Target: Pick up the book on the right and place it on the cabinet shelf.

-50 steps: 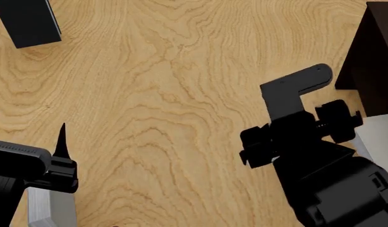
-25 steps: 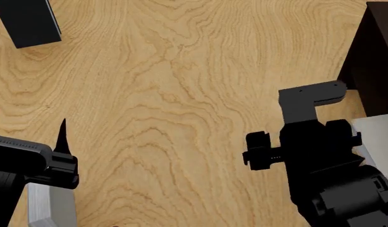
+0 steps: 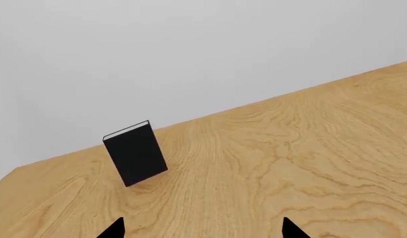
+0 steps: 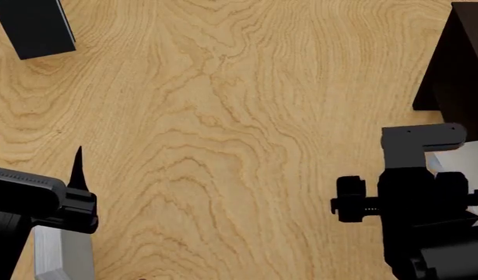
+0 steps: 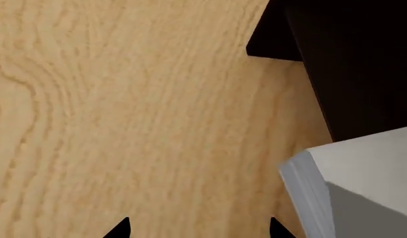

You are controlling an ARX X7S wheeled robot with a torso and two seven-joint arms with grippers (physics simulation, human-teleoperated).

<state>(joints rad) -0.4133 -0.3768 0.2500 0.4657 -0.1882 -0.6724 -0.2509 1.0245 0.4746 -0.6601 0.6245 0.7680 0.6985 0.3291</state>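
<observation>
Right claw [image 5: 198, 229] spread, empty, over grainy wooden table [image 4: 223, 116]. Just beside it, smooth grey book [image 5: 362, 183], white page edges, against dark cabinet [image 5: 349, 59]. Left claw [image 3: 200, 230] likewise spread.

No lettering, label, brand mark or number can be read anywhere in these views. The black book [image 3: 135, 154] standing on the wooden bench [image 4: 223, 116] shows a plain cover, and the light-grey book [image 5: 362, 183] beside the dark cabinet [image 5: 349, 59] is just as blank on its cover and white page edges.
</observation>
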